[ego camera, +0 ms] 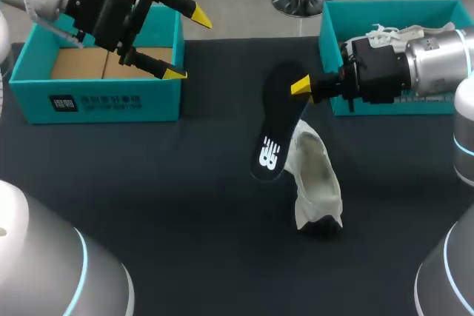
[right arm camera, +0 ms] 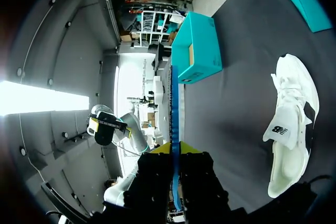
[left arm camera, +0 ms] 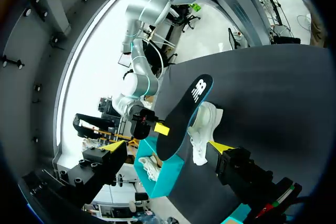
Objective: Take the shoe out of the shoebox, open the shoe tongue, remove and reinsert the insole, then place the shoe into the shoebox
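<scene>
Insole [ego camera: 275,127] clamped in right gripper [ego camera: 305,88] above shoe [ego camera: 317,175], left gripper [ego camera: 188,45] raised, spread wide

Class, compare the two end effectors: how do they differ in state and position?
The left end effector is open, empty; the right end effector is shut on the insole. The left hangs by the left box; the right is over the table, by the shoe. Both have yellow tips.
</scene>
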Action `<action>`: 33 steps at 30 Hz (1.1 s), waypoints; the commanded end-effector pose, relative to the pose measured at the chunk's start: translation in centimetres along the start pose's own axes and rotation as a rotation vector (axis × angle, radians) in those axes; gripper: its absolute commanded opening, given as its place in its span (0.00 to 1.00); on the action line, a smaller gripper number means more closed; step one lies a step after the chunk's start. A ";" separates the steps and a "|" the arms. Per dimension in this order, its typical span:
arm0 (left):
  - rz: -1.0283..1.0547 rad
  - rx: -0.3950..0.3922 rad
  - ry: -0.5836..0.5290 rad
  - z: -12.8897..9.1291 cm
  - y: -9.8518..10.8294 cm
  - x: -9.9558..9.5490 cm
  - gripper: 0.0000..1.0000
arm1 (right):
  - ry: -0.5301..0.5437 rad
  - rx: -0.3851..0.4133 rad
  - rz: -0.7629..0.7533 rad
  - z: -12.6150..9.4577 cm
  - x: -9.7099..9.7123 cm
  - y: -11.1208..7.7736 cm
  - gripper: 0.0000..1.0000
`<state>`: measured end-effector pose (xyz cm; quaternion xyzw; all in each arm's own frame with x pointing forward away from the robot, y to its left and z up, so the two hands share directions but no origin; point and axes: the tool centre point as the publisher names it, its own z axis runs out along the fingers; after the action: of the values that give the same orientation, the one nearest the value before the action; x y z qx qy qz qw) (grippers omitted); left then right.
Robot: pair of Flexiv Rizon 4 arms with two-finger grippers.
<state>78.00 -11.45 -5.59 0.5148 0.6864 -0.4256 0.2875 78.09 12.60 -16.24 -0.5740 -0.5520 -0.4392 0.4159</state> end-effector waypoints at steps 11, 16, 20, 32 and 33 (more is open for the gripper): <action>0.001 -0.005 -0.077 0.1 -0.2 0.4 1.00 | 0.000 0.000 0.000 0.2 0.0 0.1 0.00; 0.091 -0.021 -0.136 0.6 0.1 2.0 1.00 | 0.000 0.000 0.000 0.2 0.0 0.1 0.00; 0.144 -0.034 -0.218 1.0 0.8 3.9 1.00 | 0.000 0.000 0.000 0.2 0.0 0.1 0.00; 0.268 -0.048 -0.324 4.6 0.0 5.6 1.00 | 0.000 0.000 0.000 0.2 0.0 0.1 0.00; 0.267 -0.047 -0.329 5.0 0.1 5.7 1.00 | 0.000 0.000 0.000 0.2 0.0 0.1 0.00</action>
<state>76.44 -12.07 -11.78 0.5374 0.5751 -0.4359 0.4365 78.08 12.57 -16.24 -0.5739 -0.5520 -0.4392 0.4160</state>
